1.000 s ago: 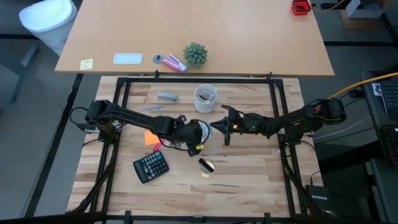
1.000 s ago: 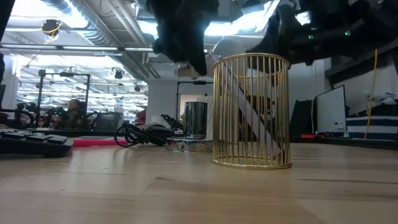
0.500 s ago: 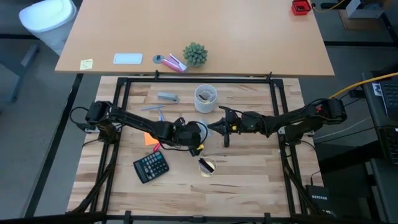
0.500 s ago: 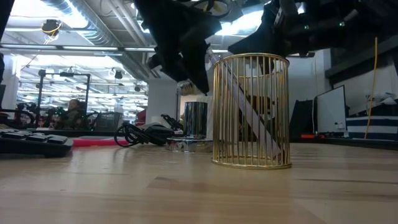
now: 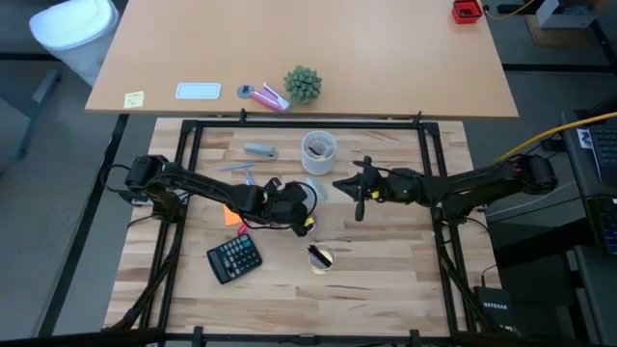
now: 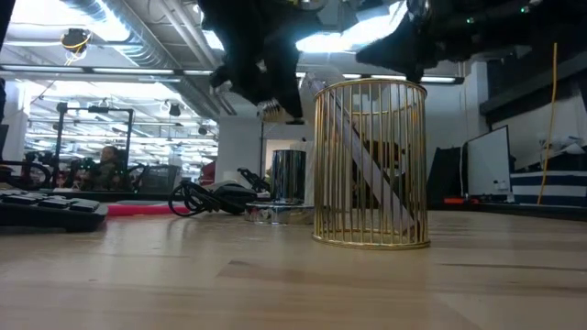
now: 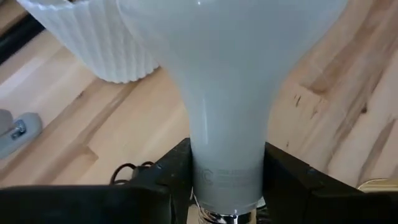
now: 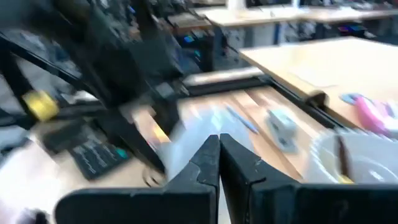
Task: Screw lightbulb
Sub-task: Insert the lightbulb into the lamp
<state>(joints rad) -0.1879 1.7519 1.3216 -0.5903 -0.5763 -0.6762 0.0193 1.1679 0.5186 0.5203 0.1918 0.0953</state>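
The white lightbulb [image 7: 227,74] is in my left gripper [image 7: 227,171], which is shut on it above the middle of the table [image 5: 301,200]. The globe points away from the wrist, and the grey screw base [image 7: 217,216] sits back between the fingers. My right gripper [image 5: 336,183] hangs shut and empty just right of the bulb, its fingertips closed together [image 8: 219,146]. A silver socket [image 6: 287,179] with a black cord [image 6: 202,197] stands on the table below the left arm. My left gripper pinches the bulb's narrow neck [image 7: 227,168] between its two fingers [image 7: 177,171], just ahead of the screw base. The fingers come slanting down from the table's left. The bulb is lifted clear of the table, its globe foremost and tilted upward.
A white ribbed cup [image 5: 319,149] stands just beyond both grippers. A gold wire basket [image 5: 321,256] and a calculator [image 5: 234,257] sit toward the near edge. A grey stapler-like thing [image 5: 259,150] and an orange note [image 5: 233,214] lie to the left.
My right gripper, still shut, has risen and drawn back toward the table's right and far side, away from the bulb. My left gripper has rolled and tipped with the bulb in its hold, staying over much the same spot.
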